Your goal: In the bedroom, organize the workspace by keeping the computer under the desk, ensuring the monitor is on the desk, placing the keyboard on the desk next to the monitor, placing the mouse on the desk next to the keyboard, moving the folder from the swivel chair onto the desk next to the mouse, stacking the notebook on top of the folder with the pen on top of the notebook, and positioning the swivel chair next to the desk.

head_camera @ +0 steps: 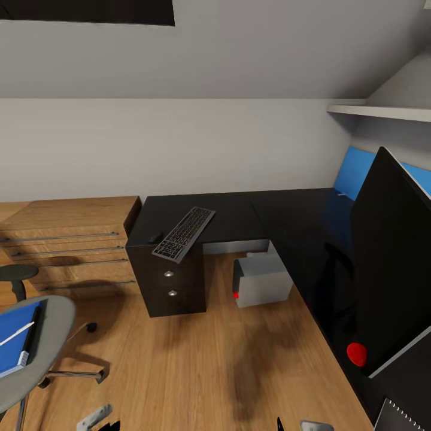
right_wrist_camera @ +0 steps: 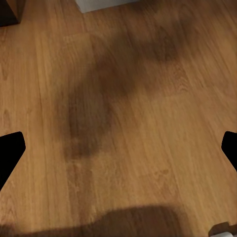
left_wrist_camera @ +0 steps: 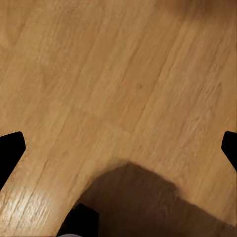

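I see both grippers spread wide, left gripper (left_wrist_camera: 118, 148) and right gripper (right_wrist_camera: 118, 148) holding nothing above bare wooden floor (head_camera: 197, 359). Keyboard (head_camera: 184, 233) overhangs the desk (head_camera: 239, 215) at 12 o'clock; folder (head_camera: 15, 335) on swivel chair (head_camera: 42, 353) at 8; monitor (head_camera: 389, 263) crowds 3.

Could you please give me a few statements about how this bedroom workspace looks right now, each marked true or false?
1. The slim silver-grey keyboard with black keys lies on the black L-shaped desk. True.
2. The flat bright blue folder lies on the desk. False: it rests on the grey swivel chair.
3. The light grey computer tower stands on the floor under the desk. True.
4. The large black monitor stands on the floor. False: it stands on the desk.
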Motion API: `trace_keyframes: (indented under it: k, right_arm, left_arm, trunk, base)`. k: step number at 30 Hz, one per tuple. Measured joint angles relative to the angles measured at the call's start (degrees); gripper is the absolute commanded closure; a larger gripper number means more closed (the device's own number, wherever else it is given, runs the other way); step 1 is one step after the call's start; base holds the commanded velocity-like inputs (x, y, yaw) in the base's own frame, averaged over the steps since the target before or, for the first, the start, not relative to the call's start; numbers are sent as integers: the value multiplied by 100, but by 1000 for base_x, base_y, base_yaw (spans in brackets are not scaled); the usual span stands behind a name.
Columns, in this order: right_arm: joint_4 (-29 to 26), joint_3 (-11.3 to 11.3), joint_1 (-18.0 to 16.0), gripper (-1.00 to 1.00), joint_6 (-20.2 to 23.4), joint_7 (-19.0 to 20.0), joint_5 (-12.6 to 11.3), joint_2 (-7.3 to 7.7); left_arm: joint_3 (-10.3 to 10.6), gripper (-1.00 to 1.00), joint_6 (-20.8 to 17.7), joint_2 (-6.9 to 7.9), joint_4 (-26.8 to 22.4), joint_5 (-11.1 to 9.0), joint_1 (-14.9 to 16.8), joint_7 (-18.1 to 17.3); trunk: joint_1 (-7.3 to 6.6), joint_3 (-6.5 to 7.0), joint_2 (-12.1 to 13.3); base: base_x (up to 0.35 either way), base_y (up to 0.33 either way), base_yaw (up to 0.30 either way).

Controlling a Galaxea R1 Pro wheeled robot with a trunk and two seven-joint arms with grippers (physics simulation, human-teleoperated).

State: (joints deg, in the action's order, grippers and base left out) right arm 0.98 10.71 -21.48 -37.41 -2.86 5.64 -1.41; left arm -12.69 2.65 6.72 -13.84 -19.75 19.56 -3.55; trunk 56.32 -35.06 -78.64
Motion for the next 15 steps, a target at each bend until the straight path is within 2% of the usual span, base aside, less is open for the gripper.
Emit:
trace_keyframes:
  k: [4, 5, 9, 15]
  right_arm:
    - [-2, 0, 0, -100, 0, 0, 0, 0]
    - [-1, 0, 0, -100, 0, 0, 0, 0]
    - [-1, 0, 0, -100, 0, 0, 0, 0]
    - [0, 0, 0, -100, 0, 0, 0, 0]
  left_arm:
    - [1, -100, 1055, -88, 632, 563, -1, -78]
    - [2, -100, 1524, -139, 858, 727, -2, -96]
    - [-8, -100, 2218, -206, 1098, 911, -5, -119]
    - [-10, -100, 2617, -242, 1219, 1006, -21, -134]
  trunk:
    - [0, 0, 0]
    - [0, 0, 0]
    - [0, 0, 0]
    - [0, 0, 0]
  base:
    - [0, 0, 0]
    - [0, 0, 0]
    - [0, 0, 0]
    - [0, 0, 0]
